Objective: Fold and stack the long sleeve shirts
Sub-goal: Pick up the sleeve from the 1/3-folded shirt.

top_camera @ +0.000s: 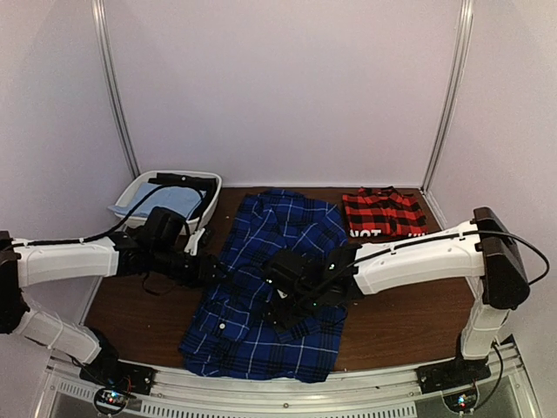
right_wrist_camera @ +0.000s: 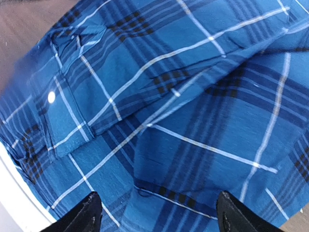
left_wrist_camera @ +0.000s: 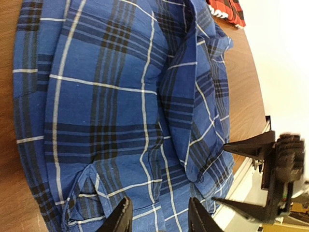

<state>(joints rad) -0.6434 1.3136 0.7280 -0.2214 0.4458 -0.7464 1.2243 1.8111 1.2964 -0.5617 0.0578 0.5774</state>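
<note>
Careful: with your left gripper (left_wrist_camera: 159, 217) narrowly parted and right gripper (right_wrist_camera: 157, 212) spread wide, both empty above the centred blue shirt (top_camera: 257, 335), red shirt (top_camera: 383, 213) at its 1 o'clock, a deep pinch could bunch both layers.

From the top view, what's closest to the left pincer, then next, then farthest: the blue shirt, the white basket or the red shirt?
1. Blue shirt, middle, just under the left pincer.
2. White basket, back left.
3. Red shirt, back right.
</note>
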